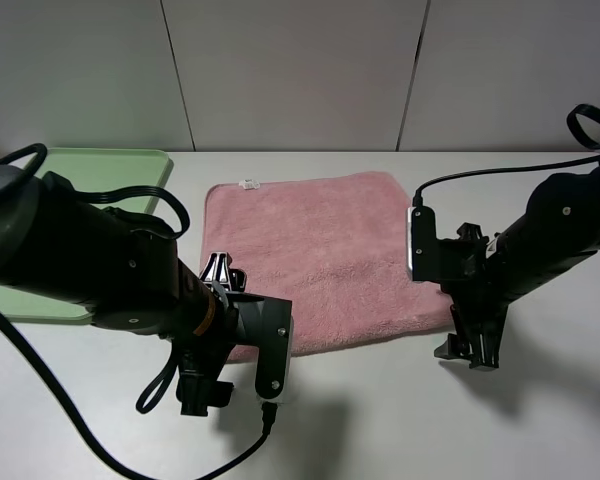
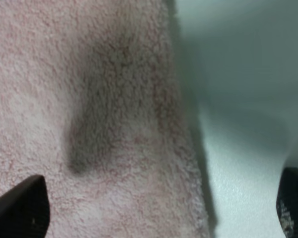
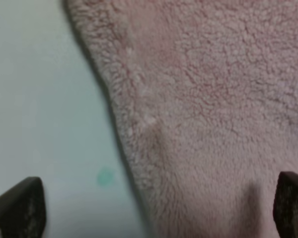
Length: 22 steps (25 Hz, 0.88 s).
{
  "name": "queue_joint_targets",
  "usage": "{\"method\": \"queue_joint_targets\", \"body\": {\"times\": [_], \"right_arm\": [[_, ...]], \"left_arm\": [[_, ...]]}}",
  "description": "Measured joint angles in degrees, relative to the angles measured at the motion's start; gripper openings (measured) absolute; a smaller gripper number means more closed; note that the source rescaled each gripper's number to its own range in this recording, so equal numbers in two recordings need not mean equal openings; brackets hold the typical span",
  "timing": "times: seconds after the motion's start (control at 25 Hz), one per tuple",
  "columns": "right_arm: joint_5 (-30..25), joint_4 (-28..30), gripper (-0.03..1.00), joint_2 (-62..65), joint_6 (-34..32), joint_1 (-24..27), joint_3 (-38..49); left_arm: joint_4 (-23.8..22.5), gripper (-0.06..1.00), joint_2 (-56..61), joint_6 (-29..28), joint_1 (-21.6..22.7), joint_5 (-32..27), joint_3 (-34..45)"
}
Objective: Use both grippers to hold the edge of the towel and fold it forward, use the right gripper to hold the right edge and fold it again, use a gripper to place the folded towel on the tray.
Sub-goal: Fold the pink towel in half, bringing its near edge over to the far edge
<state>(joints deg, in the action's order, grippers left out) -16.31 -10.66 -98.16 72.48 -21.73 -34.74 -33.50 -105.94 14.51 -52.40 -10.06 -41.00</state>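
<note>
While the pink towel (image 1: 315, 255) lies flat and unfolded on the tabletop (image 1: 400, 430), nothing's really done yet imo. Left tool (image 2: 164, 210) and right tool (image 3: 159, 208) are both spread wide over its near corners, pinching nothing. Both folds plus the green tray (image 1: 120, 170) drop are left.

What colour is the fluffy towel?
The towel is pink all over. It shows best in the exterior high view.

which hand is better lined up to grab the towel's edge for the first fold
Right, marginally. Both are open astride the towel edge, but the edge runs about midway between the fingers of the right hand, while at the left hand it sits closer to one finger.
</note>
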Motion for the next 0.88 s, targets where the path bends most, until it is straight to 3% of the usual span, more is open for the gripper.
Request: {"method": "queue_joint_targets", "body": {"times": [0.28,0.88], "right_arm": [[3.4,1.4,1.0,-2.2,0.0,0.0,0.0],[4.4,1.9,0.98,-4.7,-0.1,0.0,-0.7]], "left_arm": [[0.0,0.91,0.0,-0.1,0.0,0.0,0.0],[0.0,0.87,-0.2,-0.1,0.0,0.1,0.0]]}}
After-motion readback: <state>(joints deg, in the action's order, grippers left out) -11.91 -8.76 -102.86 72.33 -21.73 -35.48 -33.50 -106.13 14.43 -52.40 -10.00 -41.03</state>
